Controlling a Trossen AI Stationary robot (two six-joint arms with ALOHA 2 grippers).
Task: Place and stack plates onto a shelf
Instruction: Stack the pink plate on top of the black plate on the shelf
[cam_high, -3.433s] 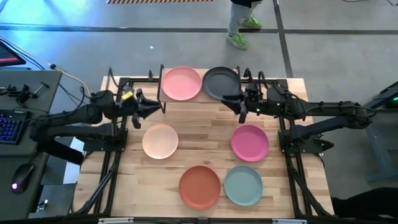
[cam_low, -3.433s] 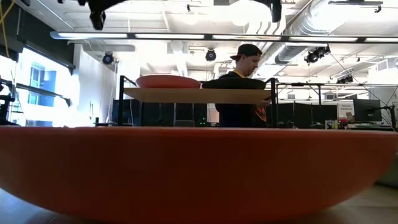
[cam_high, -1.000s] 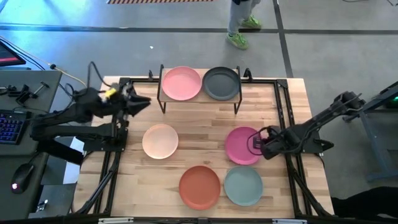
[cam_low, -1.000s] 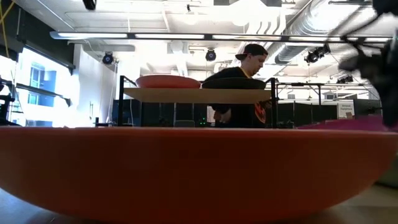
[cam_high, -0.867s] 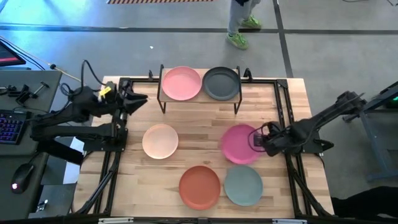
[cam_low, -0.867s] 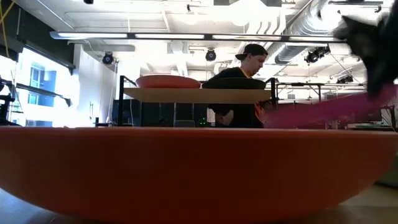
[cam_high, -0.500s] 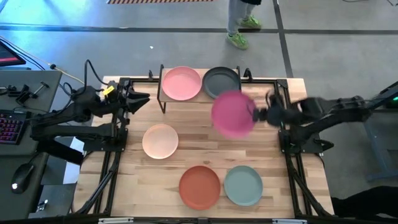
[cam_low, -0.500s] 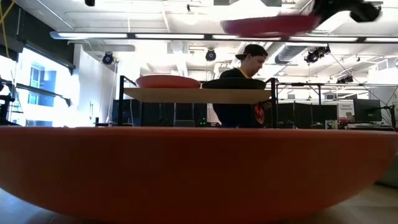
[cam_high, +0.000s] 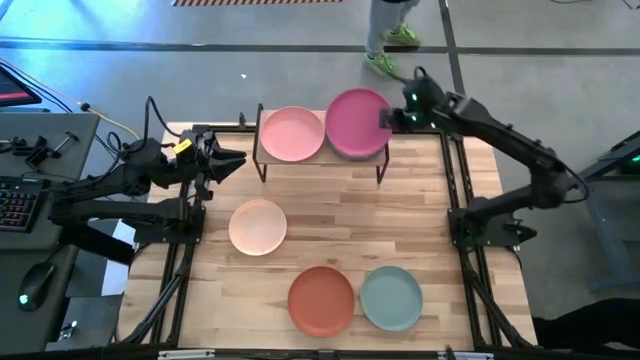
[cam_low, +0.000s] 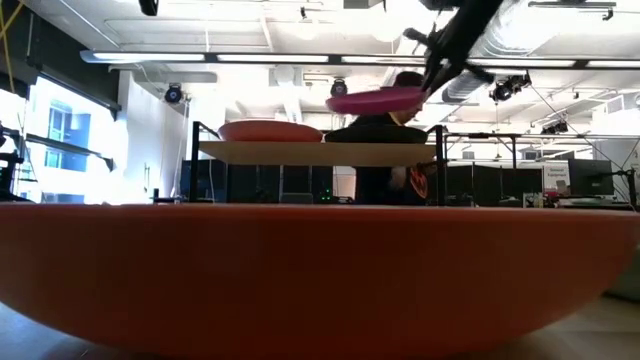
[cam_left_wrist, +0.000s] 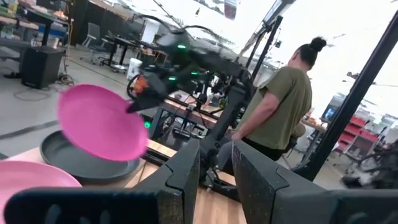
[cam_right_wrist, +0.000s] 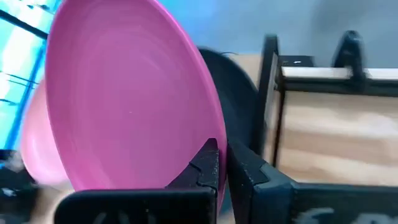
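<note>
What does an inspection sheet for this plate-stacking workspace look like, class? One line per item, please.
Surface: slatted light-wood tabletop, bare in the middle.
Job's things: low light-wood shelf on black legs bearing a pale pink round plate and a dark grey round plate; magenta round plate held above the grey one; cream plate, orange-red plate and pale teal plate on the tabletop.
Clutter: nothing seen.
Grippers: right gripper shut on the magenta plate's rim; left gripper empty, beside the shelf.
Cables: dark cable looping behind the left arm.
Surroundings: person behind the table; keyboard on a side desk.

Shelf (cam_high: 320, 162) with pink plate (cam_high: 292, 134), grey plate (cam_left_wrist: 87, 163)
</note>
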